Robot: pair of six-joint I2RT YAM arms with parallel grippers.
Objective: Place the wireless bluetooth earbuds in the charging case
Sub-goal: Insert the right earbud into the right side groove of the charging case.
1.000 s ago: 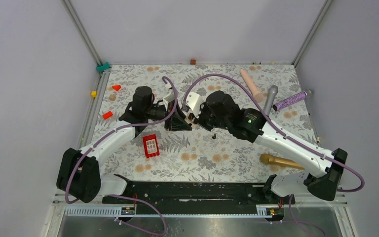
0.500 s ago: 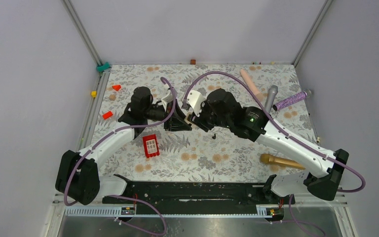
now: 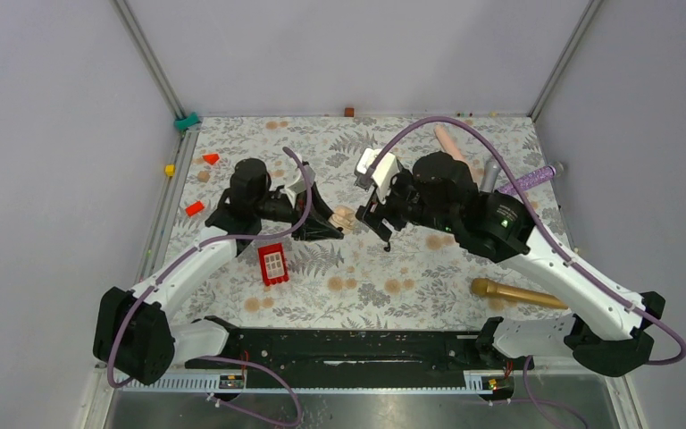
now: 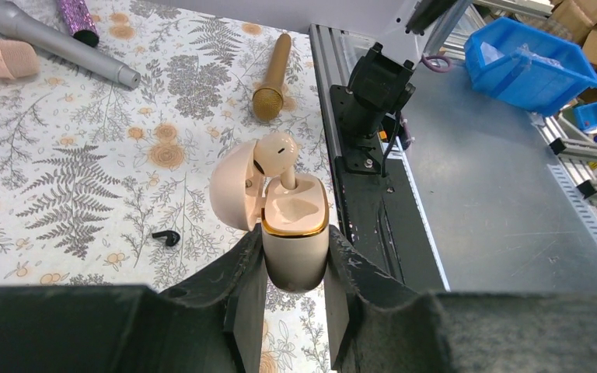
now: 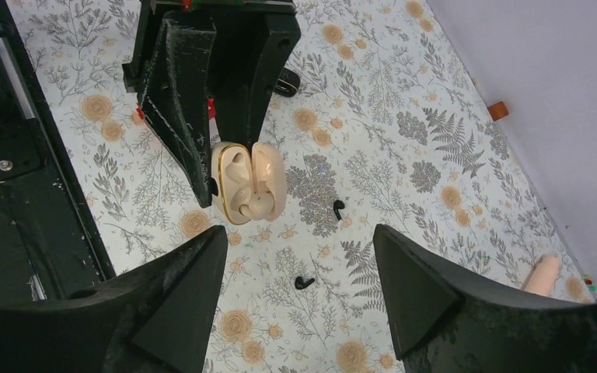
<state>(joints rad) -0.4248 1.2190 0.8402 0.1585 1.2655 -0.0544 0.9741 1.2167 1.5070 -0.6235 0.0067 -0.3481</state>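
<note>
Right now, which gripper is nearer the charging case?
Left. The left gripper is shut on the charging case; the right gripper stands open, apart from it.

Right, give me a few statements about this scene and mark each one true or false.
1. The left pincer grips the charging case. True.
2. The case's lid is closed. False: it stands open.
3. The right pincer holds an earbud. False: it is open and empty.
4. Two black earbuds lie on the table. True.
5. A pale earbud sits in the case. True.
</note>
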